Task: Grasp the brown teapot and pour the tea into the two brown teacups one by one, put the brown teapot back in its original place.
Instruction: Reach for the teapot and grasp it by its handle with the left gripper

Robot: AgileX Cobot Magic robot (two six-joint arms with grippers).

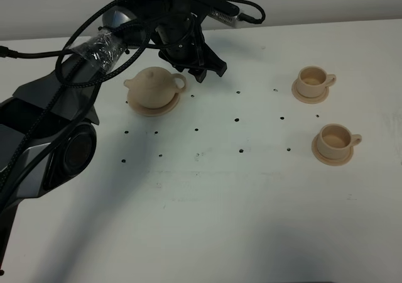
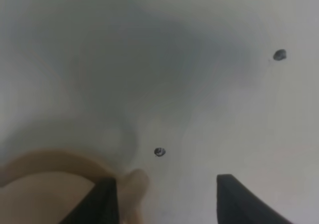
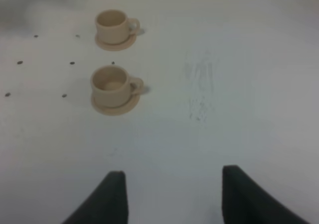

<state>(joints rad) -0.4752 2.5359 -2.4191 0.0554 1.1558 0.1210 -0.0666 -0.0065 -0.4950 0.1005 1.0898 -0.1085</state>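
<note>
plainly, the round, squat, pale tan matte ceramic teapot [image 1: 152, 85] with a knobbed lid sits upright on a wide, flat, round tan saucer [image 1: 164, 109]. in the high view it lies at about 10 o'clock from the middle of the white table [image 1: 207, 220]. its spout points to 9 o'clock and its loop handle to 3 o'clock.

the left gripper [image 1: 206, 74] hangs at the teapot's 2 o'clock, just beside the handle. its jaws stand wide apart and clamp nothing. in the left wrist view the tip of the handle [image 2: 135, 183] shows close by the inner side of one dark finger [image 2: 105, 203], and the other finger is well off it. the blur hides whether that near finger touches the handle.

a small pale tan ceramic far teacup [image 1: 312, 77] with a loop handle stands at 2 o'clock from the table's middle. a matching near teacup [image 1: 335, 138] stands at 3 o'clock. each is upright on its own small round saucer, well apart from the teapot.

the right gripper [image 3: 169, 196] shows only in its own wrist view, with its jaws spread and bare table between them. small dark dots [image 1: 237, 119] mark the tabletop.
</note>
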